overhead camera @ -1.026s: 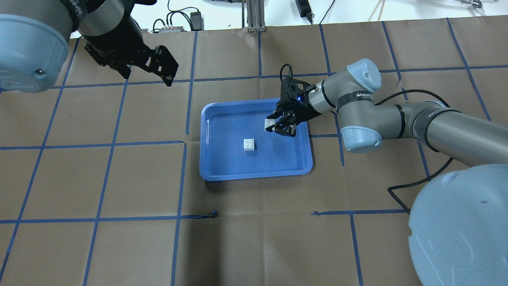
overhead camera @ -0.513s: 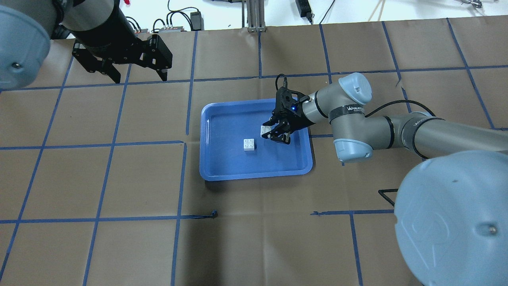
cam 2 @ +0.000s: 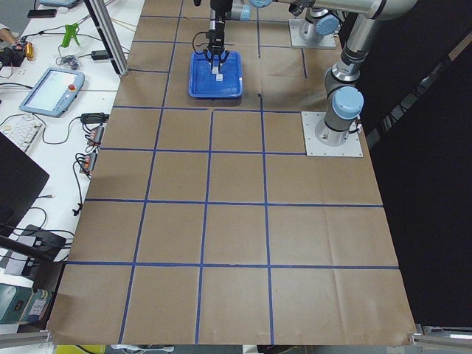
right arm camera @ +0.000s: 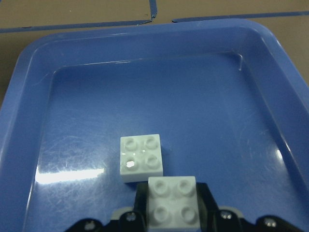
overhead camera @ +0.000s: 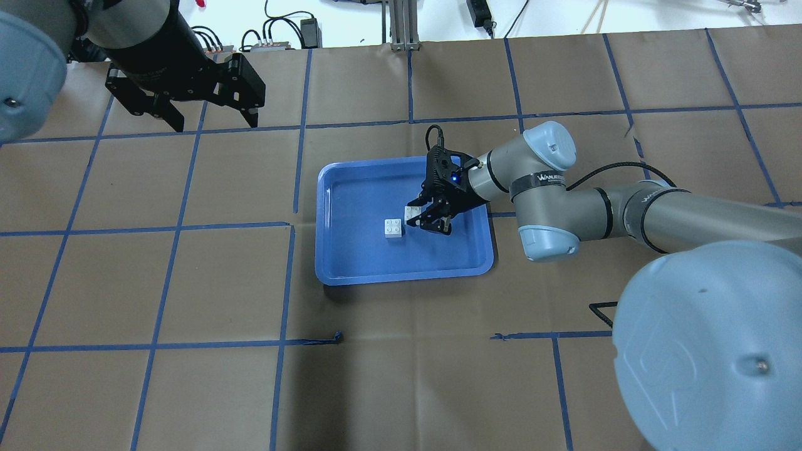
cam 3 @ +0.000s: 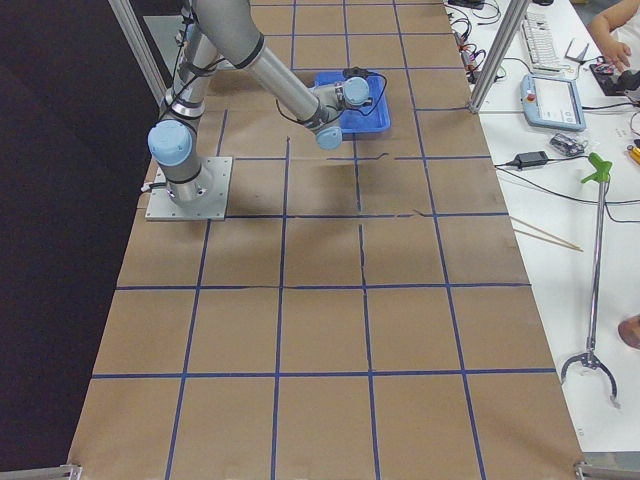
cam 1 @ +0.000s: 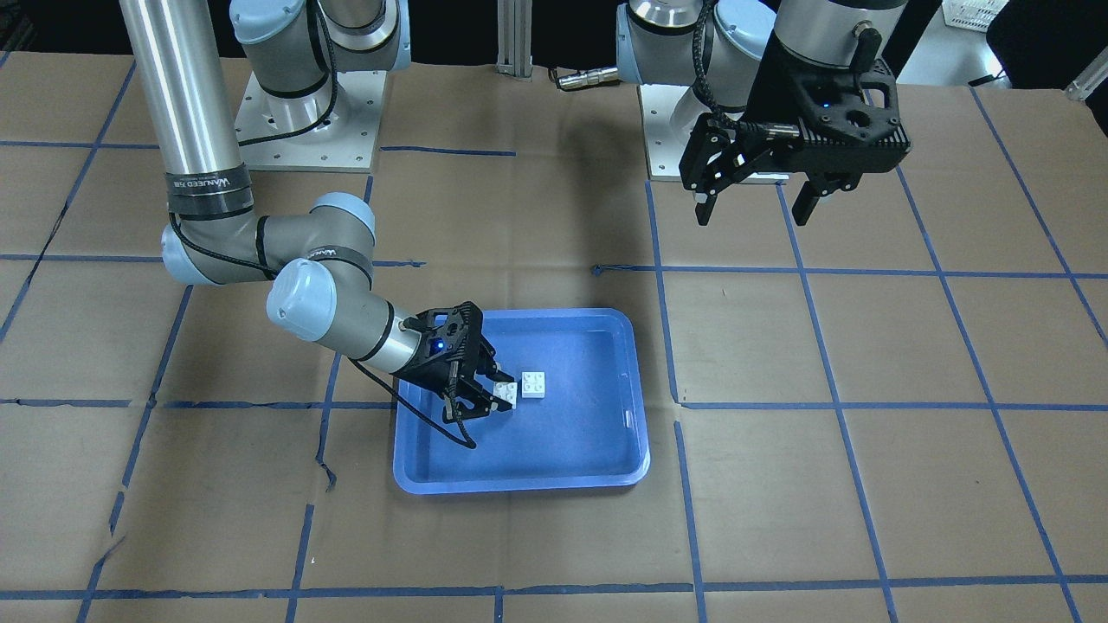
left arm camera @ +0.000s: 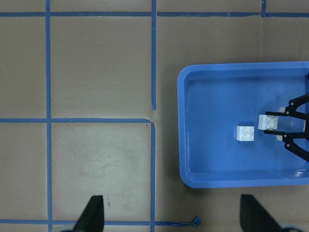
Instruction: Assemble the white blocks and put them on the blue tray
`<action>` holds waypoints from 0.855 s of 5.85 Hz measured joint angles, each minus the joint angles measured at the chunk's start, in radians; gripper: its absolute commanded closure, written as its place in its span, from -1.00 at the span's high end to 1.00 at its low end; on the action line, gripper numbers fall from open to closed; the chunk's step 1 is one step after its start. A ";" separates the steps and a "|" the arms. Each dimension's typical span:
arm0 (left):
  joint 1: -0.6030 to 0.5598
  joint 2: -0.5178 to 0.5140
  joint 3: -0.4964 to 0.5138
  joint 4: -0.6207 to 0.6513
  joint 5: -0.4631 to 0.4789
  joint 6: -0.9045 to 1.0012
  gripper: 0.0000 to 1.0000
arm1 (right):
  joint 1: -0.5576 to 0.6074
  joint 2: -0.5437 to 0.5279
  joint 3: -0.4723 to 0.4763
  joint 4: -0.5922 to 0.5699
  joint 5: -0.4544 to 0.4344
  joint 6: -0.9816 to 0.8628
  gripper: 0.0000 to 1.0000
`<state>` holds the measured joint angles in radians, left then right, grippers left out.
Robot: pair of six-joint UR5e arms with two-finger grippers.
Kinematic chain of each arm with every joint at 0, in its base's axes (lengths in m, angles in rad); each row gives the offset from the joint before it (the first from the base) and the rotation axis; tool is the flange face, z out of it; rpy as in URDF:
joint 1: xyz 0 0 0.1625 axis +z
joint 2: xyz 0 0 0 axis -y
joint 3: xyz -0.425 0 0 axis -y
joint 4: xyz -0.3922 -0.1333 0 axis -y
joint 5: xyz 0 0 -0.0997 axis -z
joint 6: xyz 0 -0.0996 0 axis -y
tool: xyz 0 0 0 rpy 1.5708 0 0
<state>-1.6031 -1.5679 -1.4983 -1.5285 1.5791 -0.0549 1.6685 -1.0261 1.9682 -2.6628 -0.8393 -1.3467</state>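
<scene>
The blue tray [overhead camera: 357,257] lies mid-table. One white block [overhead camera: 393,228] lies studs up on its floor; it also shows in the right wrist view [right arm camera: 141,157] and front view [cam 1: 533,384]. My right gripper [overhead camera: 421,217] is shut on the second white block [overhead camera: 411,213], held studs up just above the tray floor, right beside the lying block, as the right wrist view shows [right arm camera: 173,208]. My left gripper [overhead camera: 215,124] is open and empty, high over the table's far left, well away from the tray.
Brown paper with blue tape grid lines covers the table [overhead camera: 188,282]. Cables and power bricks [overhead camera: 288,31] lie past the far edge. The right arm's elbow [overhead camera: 545,188] hangs over the table right of the tray.
My right gripper has lowered its white block toward the tray floor, close to the lying block. My left gripper has shifted a little left and turned.
</scene>
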 measured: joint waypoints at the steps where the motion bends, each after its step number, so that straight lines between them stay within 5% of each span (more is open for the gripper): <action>1: 0.015 0.001 0.004 0.002 -0.005 0.000 0.98 | 0.000 0.001 0.013 -0.016 -0.001 0.000 -0.27; 5: 0.048 0.003 0.010 0.005 -0.024 -0.007 0.98 | 0.002 0.000 0.031 -0.043 0.003 0.001 -0.27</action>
<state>-1.5551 -1.5651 -1.4883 -1.5233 1.5555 -0.0617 1.6704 -1.0261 1.9992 -2.7060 -0.8362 -1.3457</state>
